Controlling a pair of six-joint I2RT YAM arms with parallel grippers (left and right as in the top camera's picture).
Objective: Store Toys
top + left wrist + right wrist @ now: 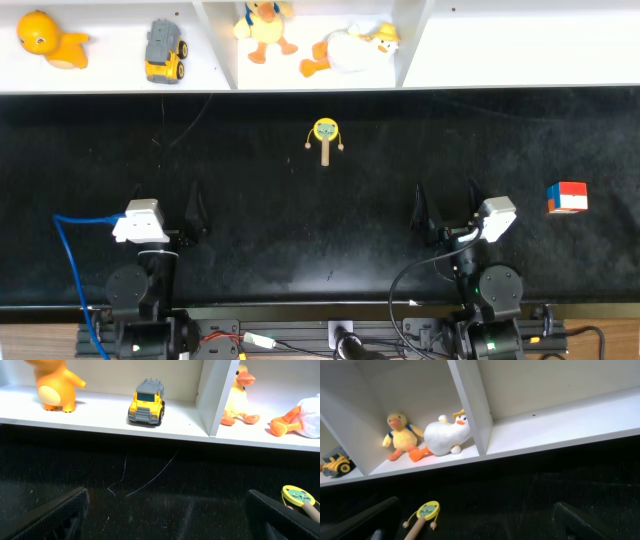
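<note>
A small rattle drum (325, 135) with a yellow-rimmed green head and a wooden handle lies on the black table between the arms, closer to the shelf; it also appears as the rattle (298, 498) and the rattle (423, 514). A red, white and blue cube (566, 198) sits on the table at the far right. My left gripper (167, 205) hovers at the front left, open and holding nothing (167, 522). My right gripper (445, 208) is at the front right, likewise open and holding nothing (475, 527). Both point toward the shelf.
A white shelf unit (320, 80) runs along the back. Its left bay holds an orange-yellow dinosaur-like figure (50, 40) and a yellow truck (165, 52). The middle bay holds a yellow plush duck (265, 25) and a white plush goose (350, 48). The right bay (530, 45) has bare floor.
</note>
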